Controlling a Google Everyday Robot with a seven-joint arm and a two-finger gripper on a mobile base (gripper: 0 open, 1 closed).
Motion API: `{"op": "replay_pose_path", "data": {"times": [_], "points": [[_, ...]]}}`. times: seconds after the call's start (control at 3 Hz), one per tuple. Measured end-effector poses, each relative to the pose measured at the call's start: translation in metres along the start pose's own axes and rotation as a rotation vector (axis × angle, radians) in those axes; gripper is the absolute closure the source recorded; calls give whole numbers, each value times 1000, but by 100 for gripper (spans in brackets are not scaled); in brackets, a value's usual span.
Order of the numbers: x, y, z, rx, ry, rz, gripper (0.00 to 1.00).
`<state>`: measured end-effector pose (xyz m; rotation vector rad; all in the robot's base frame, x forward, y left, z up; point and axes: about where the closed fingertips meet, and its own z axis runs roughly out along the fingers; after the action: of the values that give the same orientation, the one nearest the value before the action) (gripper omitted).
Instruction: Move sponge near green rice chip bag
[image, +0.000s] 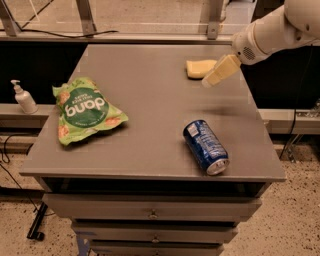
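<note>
- Fingers (222, 69) of the gripper (207, 82) show as a single pale yellow wedge, tip slanting down to the left. I cannot tell whether they are parted or pressed together. The gripper hangs above the table beyond the can, at the near right edge of the sponge, and covers that corner from where I stand.
- Far to the left of the can, off the table and on a lower ledge, stands a white pump bottle (22, 97).
- Well to the left of the can lies the bag (82, 110), flat on the table near its left edge. It is bright green and crinkled, and its white "dang" lettering reads upside down.
- Under the can is the table (150, 85), grey and flat-topped, with drawers (150, 212) in its front.
- On its side near the table's front right lies the can (206, 147), blue, its silver end turned toward me.
- Beyond the can, toward the table's far right corner, lies the sponge (196, 68), flat on the top. It is well apart from the bag, with the width of the table between them.
- Up and to the right of the can, the white arm (270, 32) reaches in from the upper right corner.
</note>
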<state>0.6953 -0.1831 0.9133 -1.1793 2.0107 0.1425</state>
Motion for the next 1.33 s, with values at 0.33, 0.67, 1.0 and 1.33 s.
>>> {"op": "replay_pose_path", "data": {"times": [0.33,0.67,1.0,1.33], "points": [[8,-25,36,23,-10,129,0],[19,-39,64,42,-11,228,0],[24,-46,83,46,-18,284,16],[30,-48,96,42,-19,324,41]]}}
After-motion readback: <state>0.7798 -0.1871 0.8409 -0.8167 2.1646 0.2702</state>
